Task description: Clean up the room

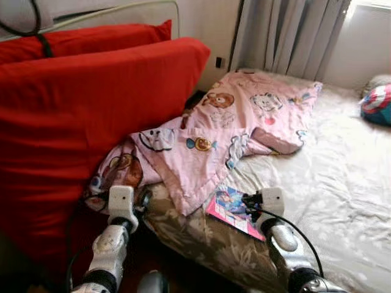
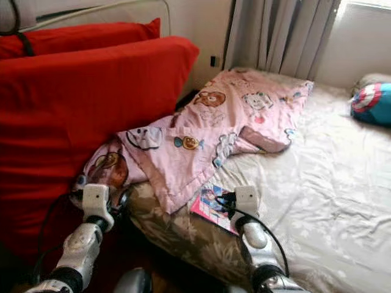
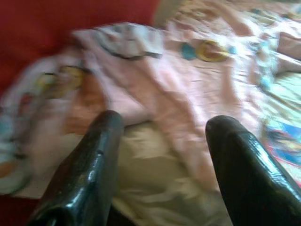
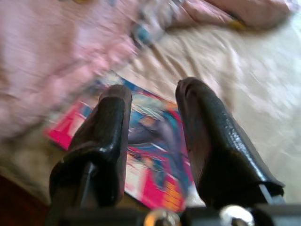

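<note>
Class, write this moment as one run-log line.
left gripper: open, near pink blanket | right gripper: open, over pink book | bed: red pillows at left

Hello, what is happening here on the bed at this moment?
A humanoid robot stands at the edge of a bed with a cream patterned sheet. Its right hand is open and points at a colourful pink-edged book that lies beside a crumpled pink cartoon-print blanket. Its left hand, also open, points at the blanket's near end beside two large red pillows. Neither hand grips anything.
</note>
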Tool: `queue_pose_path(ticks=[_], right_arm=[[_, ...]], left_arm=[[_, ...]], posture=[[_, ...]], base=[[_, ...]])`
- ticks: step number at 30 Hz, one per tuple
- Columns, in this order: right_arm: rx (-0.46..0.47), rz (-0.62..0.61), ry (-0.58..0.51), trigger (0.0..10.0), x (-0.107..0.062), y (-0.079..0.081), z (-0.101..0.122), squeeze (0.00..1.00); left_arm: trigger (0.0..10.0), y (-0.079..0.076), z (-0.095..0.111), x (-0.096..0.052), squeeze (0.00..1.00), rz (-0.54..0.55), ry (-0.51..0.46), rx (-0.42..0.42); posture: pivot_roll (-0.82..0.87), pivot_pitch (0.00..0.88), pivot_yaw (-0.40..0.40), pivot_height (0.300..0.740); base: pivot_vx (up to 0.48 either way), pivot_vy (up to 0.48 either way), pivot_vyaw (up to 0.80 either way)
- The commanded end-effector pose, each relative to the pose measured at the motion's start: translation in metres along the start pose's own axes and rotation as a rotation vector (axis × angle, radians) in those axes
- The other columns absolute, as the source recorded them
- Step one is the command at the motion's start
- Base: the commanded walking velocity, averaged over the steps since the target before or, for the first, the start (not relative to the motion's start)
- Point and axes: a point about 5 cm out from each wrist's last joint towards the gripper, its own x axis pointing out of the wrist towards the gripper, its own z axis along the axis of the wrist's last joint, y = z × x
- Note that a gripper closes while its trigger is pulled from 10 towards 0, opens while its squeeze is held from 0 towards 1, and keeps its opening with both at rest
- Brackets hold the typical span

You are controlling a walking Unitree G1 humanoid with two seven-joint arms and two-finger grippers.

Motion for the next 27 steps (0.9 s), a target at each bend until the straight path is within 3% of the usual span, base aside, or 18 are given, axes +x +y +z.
queue_pose_path(ticks=[1, 8, 12, 20, 21, 22, 23, 27], right_arm=[[0.011, 0.006, -0.045, 10.0, 0.005, 0.005, 0.012, 0.00], [0.049, -0.015, -0.025, 10.0, 0.007, 0.006, 0.012, 0.00], [0.091, -0.046, 0.020, 10.0, 0.008, -0.001, 0.010, 0.00], [0.194, -0.112, 0.141, 10.0, 0.007, -0.014, 0.001, 0.00], [0.211, -0.106, 0.144, 10.0, 0.008, -0.014, 0.002, 0.62], [0.223, -0.100, 0.145, 10.0, 0.008, -0.014, 0.003, 0.62], [0.222, -0.097, 0.150, 10.0, 0.009, -0.015, 0.004, 1.00], [0.235, -0.112, 0.155, 10.0, 0.010, -0.016, 0.005, 1.00]], left_arm=[[10.0, 0.011, 0.003, 0.000, 0.00, 0.025, 0.003, 0.001], [10.0, 0.012, 0.000, -0.001, 0.00, 0.028, 0.021, 0.000], [10.0, 0.014, 0.000, 0.000, 0.00, 0.064, 0.025, -0.046], [10.0, 0.011, 0.003, 0.005, 0.00, 0.036, 0.030, -0.025], [10.0, 0.010, 0.003, 0.005, 0.00, 0.032, 0.032, -0.024], [10.0, 0.009, 0.003, 0.005, 0.00, 0.029, 0.032, -0.024], [10.0, 0.007, 0.003, 0.006, 0.00, 0.022, 0.030, -0.021], [10.0, 0.004, 0.006, 0.007, 0.00, 0.010, 0.018, -0.016]], posture=[[0.03, 0.000, -0.059, 0.622], [0.03, 0.000, -0.055, 0.622], [0.03, 0.000, -0.056, 0.622], [0.01, 0.000, -0.040, 0.622], [0.01, 0.000, -0.040, 0.622], [0.01, 0.000, -0.040, 0.622], [0.01, 0.000, -0.041, 0.622], [0.01, 0.000, -0.045, 0.622]], base=[[0.352, 0.000, 0.00], [0.314, 0.000, 0.00], [0.000, 0.000, 0.00], [0.000, 0.000, 0.00], [0.000, 0.000, 0.00], [0.000, 0.000, 0.00], [0.000, 0.000, 0.00], [0.000, 0.000, 0.00]])
